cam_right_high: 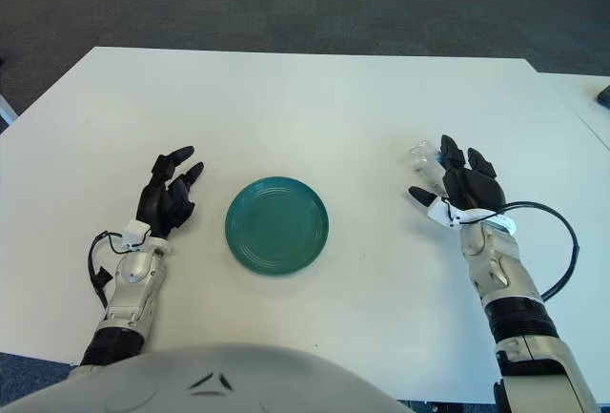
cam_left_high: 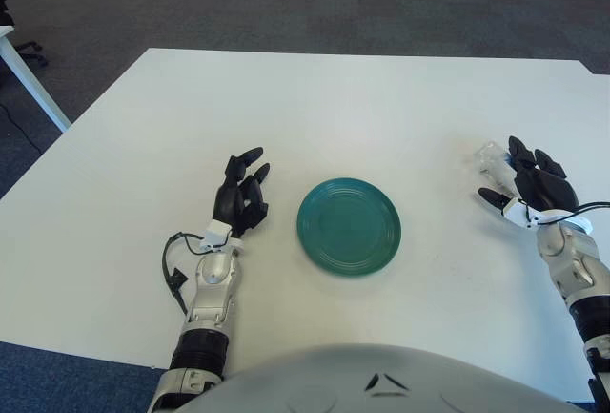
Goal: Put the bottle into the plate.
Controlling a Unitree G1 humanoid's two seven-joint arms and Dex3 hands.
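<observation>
Clear bottle [cam_right_high: 426, 158] is sitting right of the plate [cam_right_high: 276, 224] — we're cupping our right hand [cam_right_high: 460, 187] around it, fingers spread, not gripping yet. Left hand [cam_left_high: 242, 192] is idling open beside the plate.

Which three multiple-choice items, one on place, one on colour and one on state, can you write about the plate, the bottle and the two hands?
1. Where is the bottle?
A. On the plate
B. On the table, right of the plate, at the right hand
C. Beside the left hand

2. What colour is the plate?
A. Teal green
B. Red
C. Yellow

3. What does the plate hold?
A. The bottle
B. Nothing
C. A hand

Answers:
1 B: the clear bottle lies by the right hand, far from the plate.
2 A: the dish shows teal green on the white table.
3 B: its surface is bare; the left hand shows to its left, fingers open.
</observation>
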